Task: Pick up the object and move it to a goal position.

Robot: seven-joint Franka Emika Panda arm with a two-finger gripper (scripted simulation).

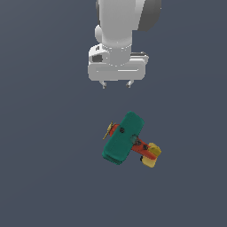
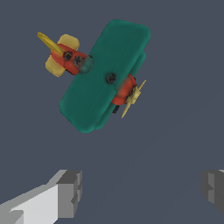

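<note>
The object is a small toy biplane (image 1: 124,138) with broad teal-green wings, a red body, a yellow tail and a yellow propeller. It lies on the flat dark grey surface, its wings turned diagonally. In the wrist view the biplane (image 2: 105,74) shows whole, well apart from the fingers (image 2: 69,192). My gripper (image 1: 117,84) hangs above and behind the plane in the exterior view, not touching it. Its two fingers stand wide apart with nothing between them, so it is open. The gripper (image 2: 140,188) frames bare floor in the wrist view.
The white arm and hand (image 1: 117,44) reach in from the top of the exterior view. The plain dark grey floor (image 1: 44,177) spreads all around the plane.
</note>
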